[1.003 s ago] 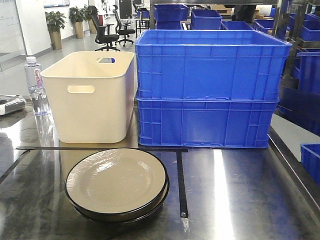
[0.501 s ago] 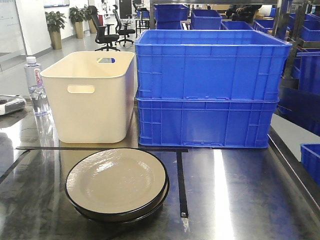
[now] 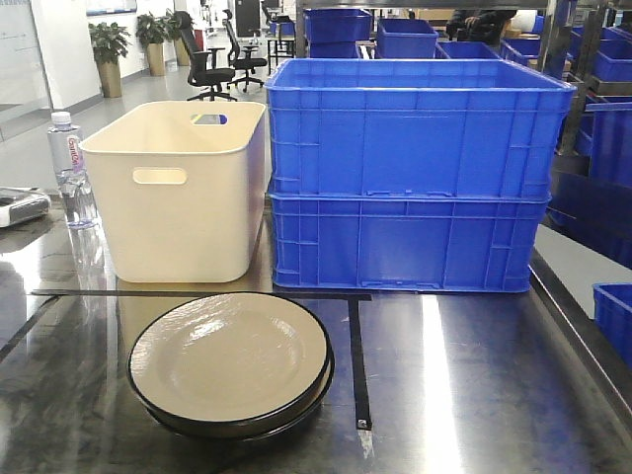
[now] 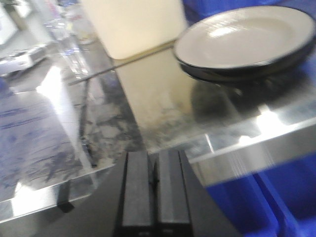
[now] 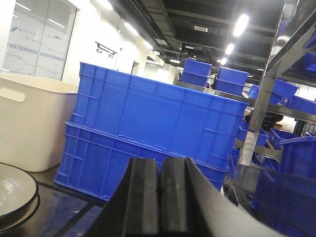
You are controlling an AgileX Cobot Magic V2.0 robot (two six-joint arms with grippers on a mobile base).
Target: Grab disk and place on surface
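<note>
Disk — topmost of a small stack, on the surface before the bin, ungrasped — left gripper and right gripper both pressed together, empty, likely pre-approach.

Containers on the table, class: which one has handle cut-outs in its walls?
The cream bin, standing left of the two stacked blue crates. It has smooth walls with handle slots; the crates are ribbed and show none.

Front view faces table head-on, wrist views low, all share plate
</note>
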